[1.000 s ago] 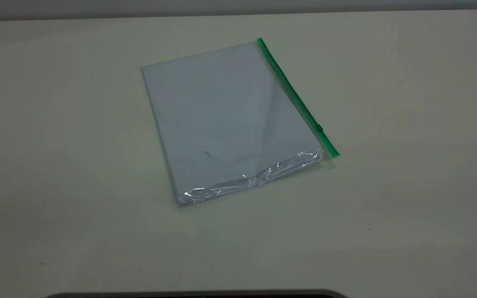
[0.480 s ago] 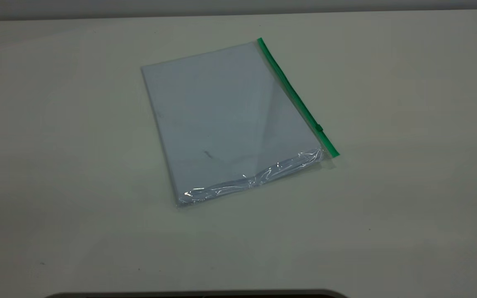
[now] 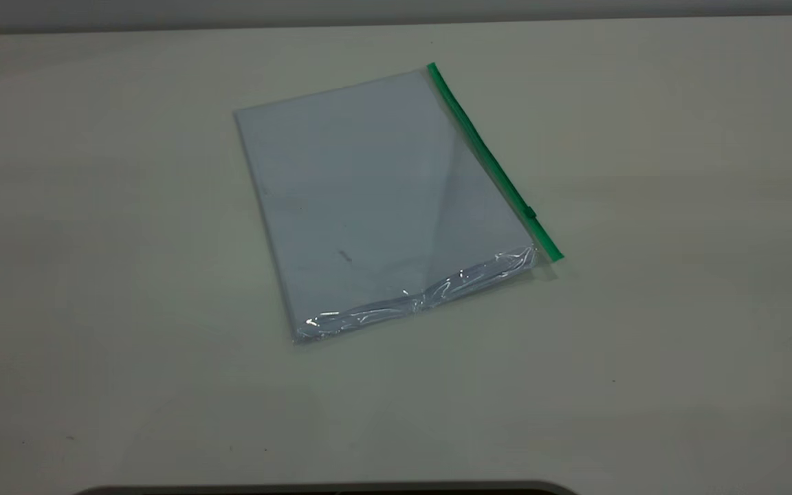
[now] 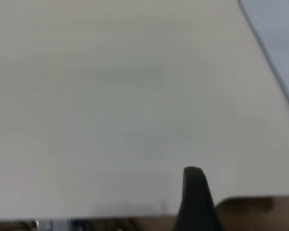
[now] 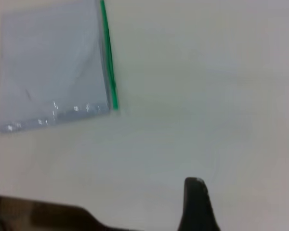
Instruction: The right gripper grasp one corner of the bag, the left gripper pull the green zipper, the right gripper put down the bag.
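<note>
The bag [image 3: 382,199] lies flat on the table, a clear pouch with a white sheet inside and a crinkled near edge. The green zipper [image 3: 492,161] runs along its right long edge, with the slider tab [image 3: 531,214] close to the near end. Neither gripper shows in the exterior view. In the left wrist view a black part of my left gripper [image 4: 195,202] hangs over bare table, far from a bag edge [image 4: 279,38]. In the right wrist view a black part of my right gripper [image 5: 196,204] is over bare table, well away from the bag [image 5: 53,67] and zipper [image 5: 108,62].
The pale table [image 3: 678,309] stretches wide on all sides of the bag. A dark curved edge [image 3: 327,489] shows at the table's near side. The table's back edge [image 3: 162,27] meets a grey wall.
</note>
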You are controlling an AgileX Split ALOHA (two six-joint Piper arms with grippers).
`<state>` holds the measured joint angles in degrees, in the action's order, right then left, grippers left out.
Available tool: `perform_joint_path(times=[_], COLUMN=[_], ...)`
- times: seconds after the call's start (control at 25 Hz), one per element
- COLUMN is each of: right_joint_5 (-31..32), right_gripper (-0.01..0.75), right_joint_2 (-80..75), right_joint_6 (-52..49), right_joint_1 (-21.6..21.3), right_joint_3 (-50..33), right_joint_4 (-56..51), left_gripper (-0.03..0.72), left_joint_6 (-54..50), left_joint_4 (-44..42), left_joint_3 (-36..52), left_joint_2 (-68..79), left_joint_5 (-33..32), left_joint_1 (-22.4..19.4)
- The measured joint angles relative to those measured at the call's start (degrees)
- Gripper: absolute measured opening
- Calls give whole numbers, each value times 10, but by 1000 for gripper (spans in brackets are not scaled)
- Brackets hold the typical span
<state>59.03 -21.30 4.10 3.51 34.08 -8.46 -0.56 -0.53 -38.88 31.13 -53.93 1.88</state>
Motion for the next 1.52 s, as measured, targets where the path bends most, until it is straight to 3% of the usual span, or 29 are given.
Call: perform_joint_path(times=[0.2,0.44,0.72,1.04,1.36,1.52], right_joint_5=[-64,-135,-196,-306,-318,-266], right_gripper=[560,560,560,560,560,560], right_joint_2=[-118,-231,-375,-572,-767,-853], right_joint_6=[30,123,249,393,679,847], right_joint_1=[0,0,0,0,0,0], right_joint_3=[0,0,0,4,5,11], right_joint_4=[-26,-142,-271,-405,-727,-899], left_gripper=[590,590,590,590,590,590], left_joint_6=[46,83,164,347,524,577], left_joint_4=[5,26,112,256,361,379], left_joint_3=[-71,-167,-259,-347,-357,-358], left_joint_2=[139,315,488,647,750,776], left_joint_5=[58,86,168,184,187,193], left_joint_1=[0,0,0,0,0,5])
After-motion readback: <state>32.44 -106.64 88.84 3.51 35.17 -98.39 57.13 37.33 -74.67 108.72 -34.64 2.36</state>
